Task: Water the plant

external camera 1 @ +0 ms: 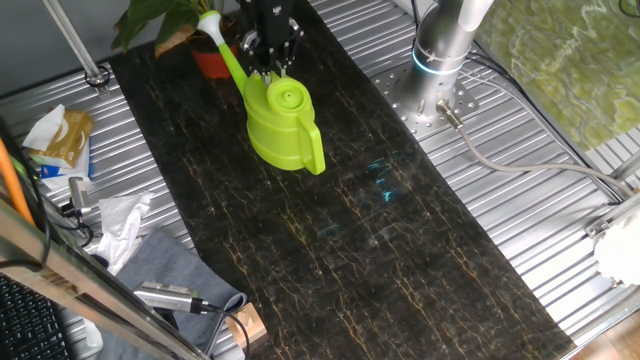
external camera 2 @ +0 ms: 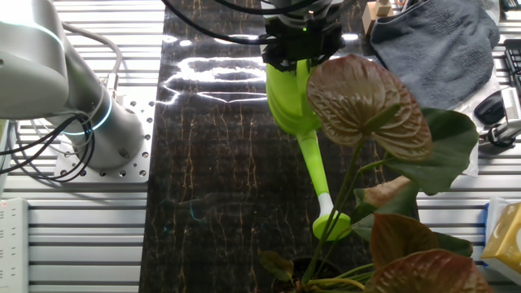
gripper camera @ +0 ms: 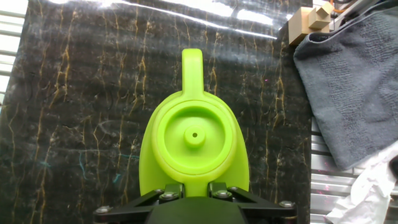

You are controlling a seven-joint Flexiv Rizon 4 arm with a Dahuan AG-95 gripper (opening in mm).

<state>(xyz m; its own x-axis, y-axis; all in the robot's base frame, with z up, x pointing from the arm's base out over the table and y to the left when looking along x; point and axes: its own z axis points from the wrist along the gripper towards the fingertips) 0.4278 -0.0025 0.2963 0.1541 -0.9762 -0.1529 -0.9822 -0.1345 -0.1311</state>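
1. I start at the left of one fixed view: the plant (external camera 1: 165, 22) stands at the far end of the dark desk (external camera 1: 330, 220), its red-orange pot (external camera 1: 210, 62) just behind the watering can's spout (external camera 1: 228, 52)
2. Moving right, the watering can (external camera 1: 282, 120) is held upright above the desk, handle toward the near side, sprinkler head up among the leaves
3. My pincer (external camera 1: 270, 62) is at the top of the can, on the spout side. In the hand view the two fingers (gripper camera: 166, 193) sit against the can's rim, pinching it
4. Further right stands the arm's base (external camera 1: 440, 55), well apart from the can
5. I judge the grip to be the main risk: the can's wall is smooth and curved, so a shallow hold could let it twist or slip while lifted
6. The spout is already close to the leaves, so a careless tilt could push the plant over or send water onto the desk rather than into the pot
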